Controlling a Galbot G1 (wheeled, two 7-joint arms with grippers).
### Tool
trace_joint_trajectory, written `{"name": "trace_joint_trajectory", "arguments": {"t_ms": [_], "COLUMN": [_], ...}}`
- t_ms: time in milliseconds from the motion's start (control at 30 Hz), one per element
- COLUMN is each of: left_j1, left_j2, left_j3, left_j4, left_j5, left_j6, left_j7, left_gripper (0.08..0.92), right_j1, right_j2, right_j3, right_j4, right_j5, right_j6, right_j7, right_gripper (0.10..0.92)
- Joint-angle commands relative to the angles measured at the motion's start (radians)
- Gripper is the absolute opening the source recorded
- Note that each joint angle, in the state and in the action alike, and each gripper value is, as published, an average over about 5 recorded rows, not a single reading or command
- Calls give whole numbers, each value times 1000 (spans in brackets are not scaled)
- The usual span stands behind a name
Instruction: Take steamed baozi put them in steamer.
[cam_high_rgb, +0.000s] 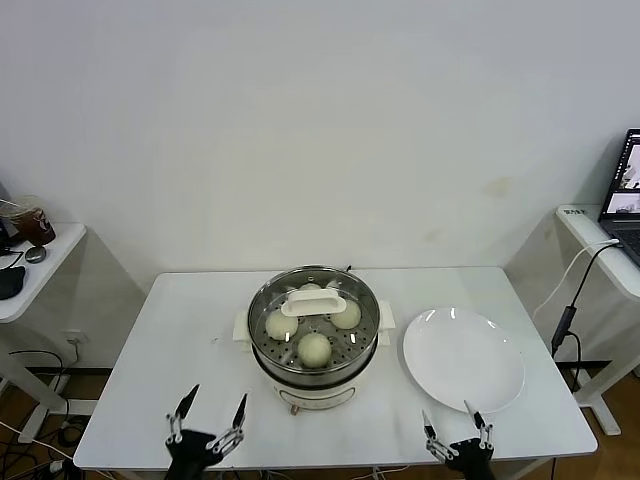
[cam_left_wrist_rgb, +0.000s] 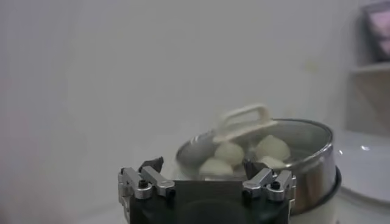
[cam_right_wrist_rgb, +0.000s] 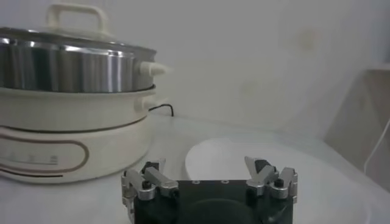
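The steamer (cam_high_rgb: 264, 352), a shiny steel pot on a cream base, stands mid-table. Several pale baozi (cam_high_rgb: 314, 348) lie on its perforated tray, under a glass lid with a white handle (cam_high_rgb: 312, 302). My left gripper (cam_high_rgb: 217, 395) hovers open and empty at the table's front edge, in front and to the left of the steamer. Its wrist view shows the baozi (cam_left_wrist_rgb: 228, 152) through the lid beyond the gripper (cam_left_wrist_rgb: 202, 163). My right gripper (cam_high_rgb: 446, 410) is open and empty at the front right, near the plate; its wrist view has the steamer (cam_right_wrist_rgb: 73, 67) off to one side of the gripper (cam_right_wrist_rgb: 204, 163).
A flat white plate (cam_high_rgb: 463, 358) with nothing on it lies right of the steamer, and shows just beyond the right gripper as a plate (cam_right_wrist_rgb: 231, 155). Side tables stand left (cam_high_rgb: 30, 280) and right (cam_high_rgb: 600, 250) of the white table, with a laptop (cam_high_rgb: 625, 195) on the right one.
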Motion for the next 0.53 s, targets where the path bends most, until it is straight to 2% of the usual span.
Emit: {"name": "trace_joint_trajectory", "arguments": {"t_ms": [33,533], "left_j1": [136,131], "left_j2": [-60,-78], "left_j3": [-83,-96], "left_j4": [134,160], "left_j5": [-134,-97], "left_j6": [-173,-154], "left_j7": [15,37], "left_gripper": [823,823], "right_j1": [-80,-82], "right_j2": [-51,-55], "right_j3": [-19,-23], "right_j4": [82,74], "right_j5": [72,52], "right_j6": [-33,-28], "right_j7": [17,12], "right_gripper": [823,823]}}
